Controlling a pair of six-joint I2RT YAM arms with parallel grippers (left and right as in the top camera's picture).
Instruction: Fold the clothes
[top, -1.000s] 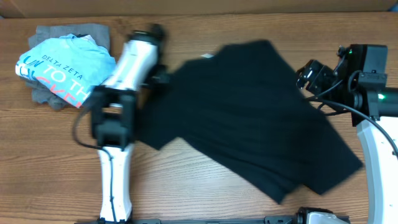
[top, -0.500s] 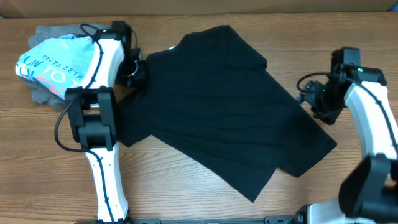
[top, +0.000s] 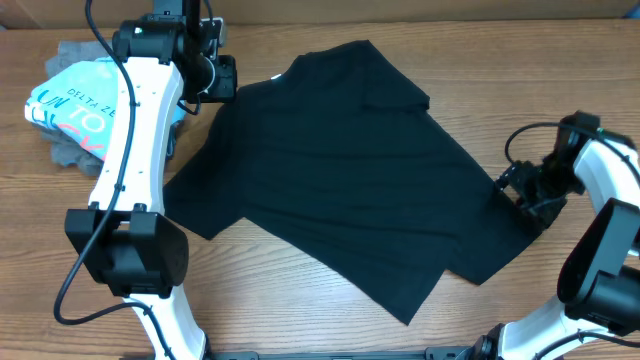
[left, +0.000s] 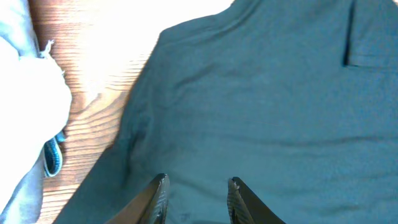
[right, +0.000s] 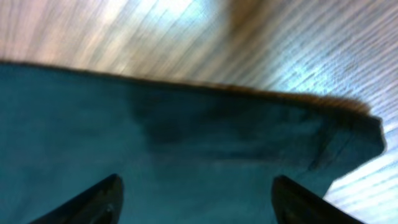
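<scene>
The clothes, a plain black T-shirt (top: 330, 170), lie spread flat and slanted across the middle of the table. My left gripper (top: 213, 78) hangs over the shirt's back left corner. In the left wrist view its jaws (left: 198, 186) stand open above the dark fabric (left: 267, 106) with nothing between them. My right gripper (top: 520, 186) is low at the shirt's right corner. Its fingers (right: 196, 190) are spread wide over the fabric (right: 186, 137) near the hem, open and holding nothing.
A light blue printed shirt (top: 70, 105) lies on a grey garment (top: 75, 55) at the back left, close to my left arm; its pale cloth (left: 28, 106) fills the left edge of the left wrist view. Bare wood (top: 580, 290) surrounds the black shirt.
The shirt was dragged left and now lies still. My left gripper has opened, let go of it and risen. My right gripper has moved down to the shirt's right corner.
</scene>
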